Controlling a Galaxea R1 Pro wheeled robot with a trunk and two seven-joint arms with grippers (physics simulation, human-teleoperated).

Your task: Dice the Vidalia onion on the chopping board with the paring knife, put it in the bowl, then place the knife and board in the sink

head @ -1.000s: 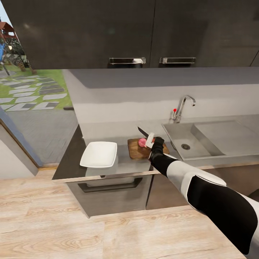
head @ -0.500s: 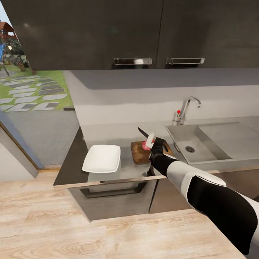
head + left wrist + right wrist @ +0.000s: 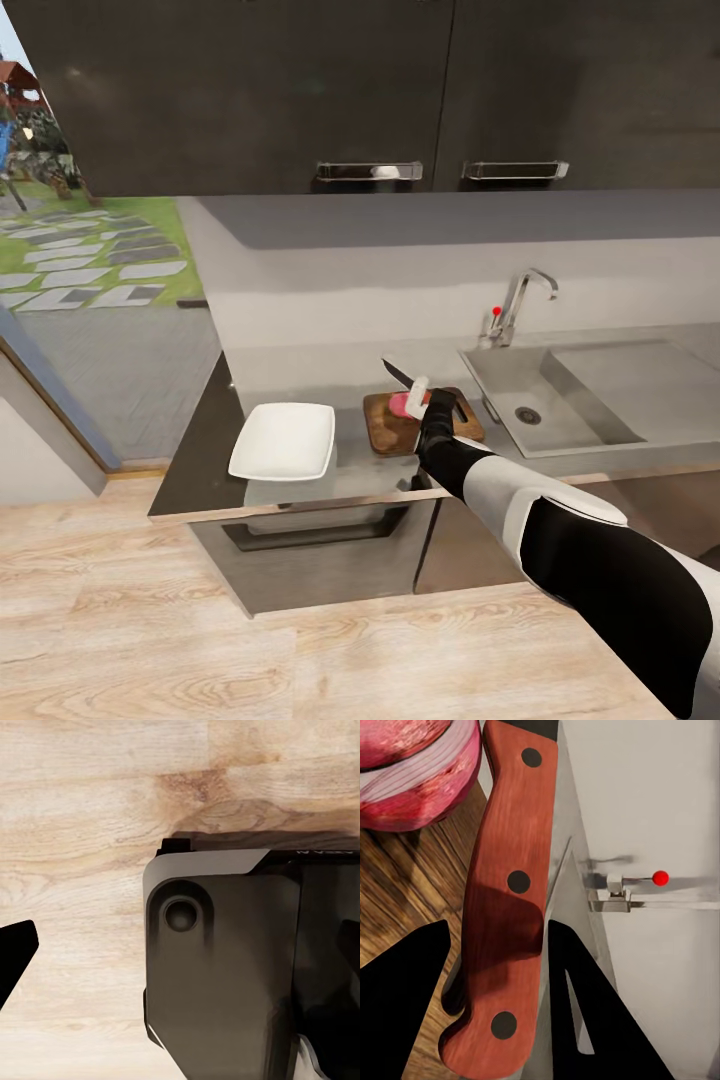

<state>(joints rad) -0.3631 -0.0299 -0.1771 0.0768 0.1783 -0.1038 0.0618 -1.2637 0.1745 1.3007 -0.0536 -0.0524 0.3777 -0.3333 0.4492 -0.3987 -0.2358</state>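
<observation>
Shifted slightly since half a second ago, the right pincer point(image 3: 424, 392) is being held over the chopping board point(image 3: 385, 428), its fingers closed on the paring knife point(image 3: 506, 900) by the red handle. Just beside the pincer, the Vidalia onion point(image 3: 399, 404) is resting on the board. Beyond the pincer's left, the bowl point(image 3: 285, 441) is sitting on the desk point(image 3: 205, 450); the sink point(image 3: 545, 400) is lying to its right.

Reddish wood paring knife handle point(image 3: 506, 900) set with dark rivets, grained brown wood chopping board point(image 3: 388, 424), glossy pink-red Vidalia onion point(image 3: 416, 772), brushed-steel sink point(image 3: 580, 395), chrome tap point(image 3: 520, 300), smooth white bowl point(image 3: 285, 440), matt grey countertop point(image 3: 200, 460)
</observation>
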